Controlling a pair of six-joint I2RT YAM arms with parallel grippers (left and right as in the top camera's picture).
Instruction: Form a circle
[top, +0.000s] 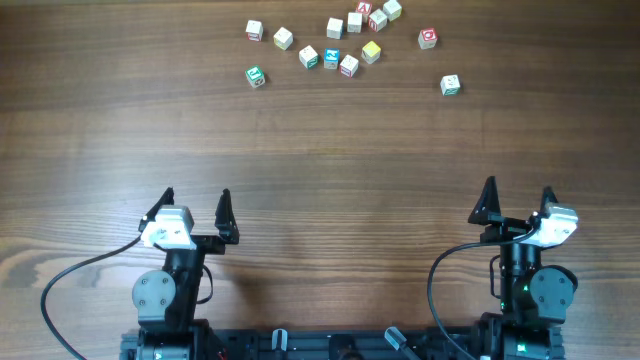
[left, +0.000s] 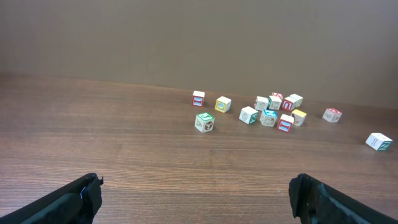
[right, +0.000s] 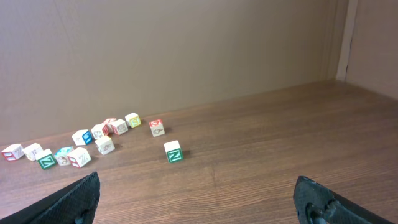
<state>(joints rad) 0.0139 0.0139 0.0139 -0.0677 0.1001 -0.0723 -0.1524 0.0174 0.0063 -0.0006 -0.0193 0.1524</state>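
Observation:
No circle shows among the cubes. Several small pale wooden cubes with coloured faces lie scattered at the table's far edge. In their middle is a tight row of three (top: 331, 59), the centre one blue (left: 268, 117). A green-faced cube (top: 256, 76) lies apart to the left of them. Another cube (top: 450, 85) with a green Z face (right: 173, 151) sits alone on the right. My left gripper (top: 196, 195) (left: 194, 190) and right gripper (top: 518, 188) (right: 196, 190) are both open and hold nothing, at the near edge far from the cubes.
Brown wooden table (top: 330, 160) between the grippers and the cubes. A plain brown wall (left: 186, 37) stands behind the cubes, and a side panel (right: 373, 37) at the far right. Arm bases and black cables (top: 80, 280) lie at the front.

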